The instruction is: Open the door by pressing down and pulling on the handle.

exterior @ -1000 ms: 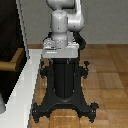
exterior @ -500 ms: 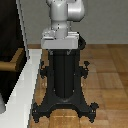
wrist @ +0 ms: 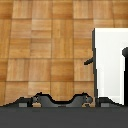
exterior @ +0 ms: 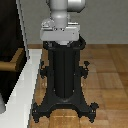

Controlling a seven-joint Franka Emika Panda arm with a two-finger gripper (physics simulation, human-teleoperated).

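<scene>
I see the dark door [exterior: 9, 37] upright at the exterior view's left, its tan handle [exterior: 13, 62] jutting out low on the panel.

Close front view; downward wrist view

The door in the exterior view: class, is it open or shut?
Cannot tell. Only a strip of the dark door and its tan handle shows beside the white frame; no gap is visible.

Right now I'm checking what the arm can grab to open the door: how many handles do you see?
1. The tan handle projects from the dark door at the exterior view's left edge, beside the white frame. The gripper is in view.
</scene>
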